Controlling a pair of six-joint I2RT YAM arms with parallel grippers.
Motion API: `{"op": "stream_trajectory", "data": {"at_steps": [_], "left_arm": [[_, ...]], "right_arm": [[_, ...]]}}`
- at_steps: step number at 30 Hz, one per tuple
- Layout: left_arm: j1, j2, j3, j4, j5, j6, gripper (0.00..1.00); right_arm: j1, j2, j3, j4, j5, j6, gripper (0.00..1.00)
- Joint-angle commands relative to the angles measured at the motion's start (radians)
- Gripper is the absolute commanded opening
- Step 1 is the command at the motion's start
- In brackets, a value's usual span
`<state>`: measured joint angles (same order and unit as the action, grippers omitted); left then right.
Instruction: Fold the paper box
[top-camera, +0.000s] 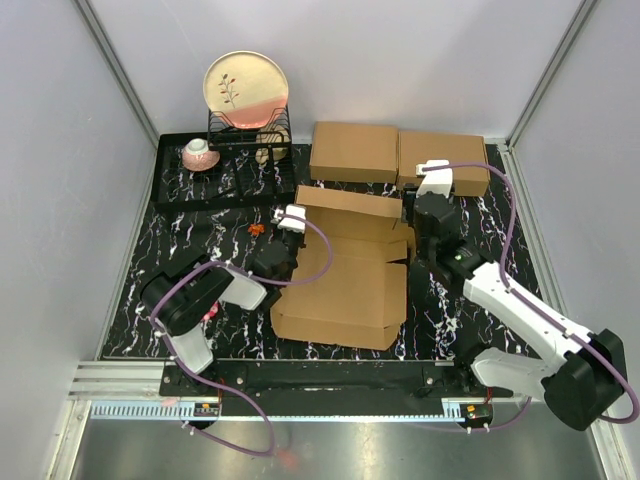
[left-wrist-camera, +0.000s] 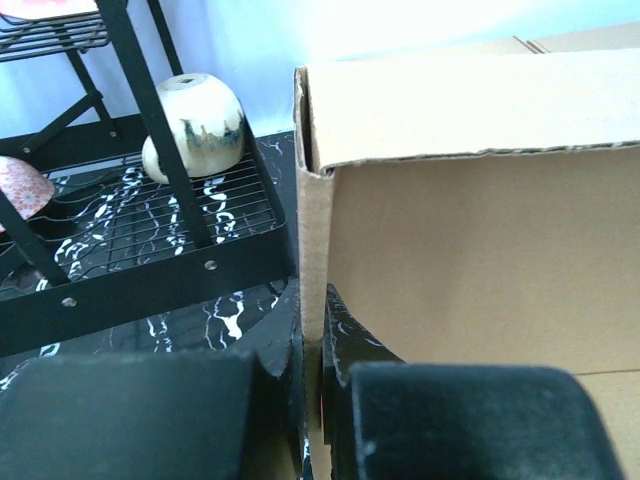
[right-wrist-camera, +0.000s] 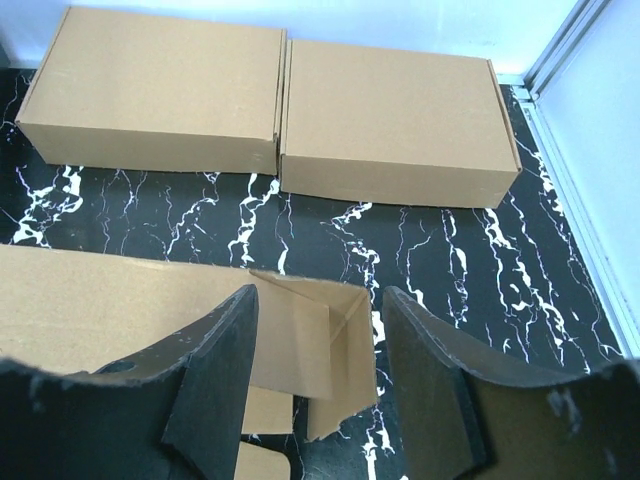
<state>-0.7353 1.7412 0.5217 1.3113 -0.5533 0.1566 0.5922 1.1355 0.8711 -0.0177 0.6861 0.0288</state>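
Note:
The paper box (top-camera: 345, 285) lies half-formed at the table's centre: its base and front flap are flat and its back wall is raised. My left gripper (top-camera: 286, 232) sits at the box's rear left corner. In the left wrist view it (left-wrist-camera: 317, 315) is shut on the upright cardboard edge of the paper box (left-wrist-camera: 480, 230). My right gripper (top-camera: 418, 215) hovers at the rear right corner. In the right wrist view it (right-wrist-camera: 320, 345) stands open, with a folded corner flap (right-wrist-camera: 335, 320) of the paper box (right-wrist-camera: 110, 300) between the fingers (right-wrist-camera: 215, 370) and loose of them.
Two closed brown boxes (top-camera: 354, 152) (top-camera: 445, 160) sit side by side at the back, just beyond my right gripper. At the back left stands a black dish rack (top-camera: 215, 185) holding a plate (top-camera: 246, 90), a pink cup (top-camera: 200, 153) and a bowl (left-wrist-camera: 195, 125). A small orange object (top-camera: 256, 229) lies near it.

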Motion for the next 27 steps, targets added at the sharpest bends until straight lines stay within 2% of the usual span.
{"op": "stream_trajectory", "data": {"at_steps": [1, 10, 17, 27], "left_arm": [[0.004, -0.04, 0.034, 0.009, 0.087, -0.032, 0.0], [0.004, -0.046, 0.053, -0.041, 0.093, -0.015, 0.0], [0.013, -0.124, 0.139, -0.403, 0.092, -0.086, 0.0], [0.014, -0.137, 0.208, -0.61, 0.058, -0.123, 0.0]], "right_arm": [[-0.005, -0.034, 0.031, -0.044, -0.051, -0.006, 0.59], [-0.006, -0.006, -0.026, -0.077, -0.123, 0.068, 0.56], [-0.006, -0.059, -0.011, -0.145, -0.077, 0.088, 0.59], [-0.005, -0.155, -0.006, -0.194, -0.063, 0.079, 0.59]]}}
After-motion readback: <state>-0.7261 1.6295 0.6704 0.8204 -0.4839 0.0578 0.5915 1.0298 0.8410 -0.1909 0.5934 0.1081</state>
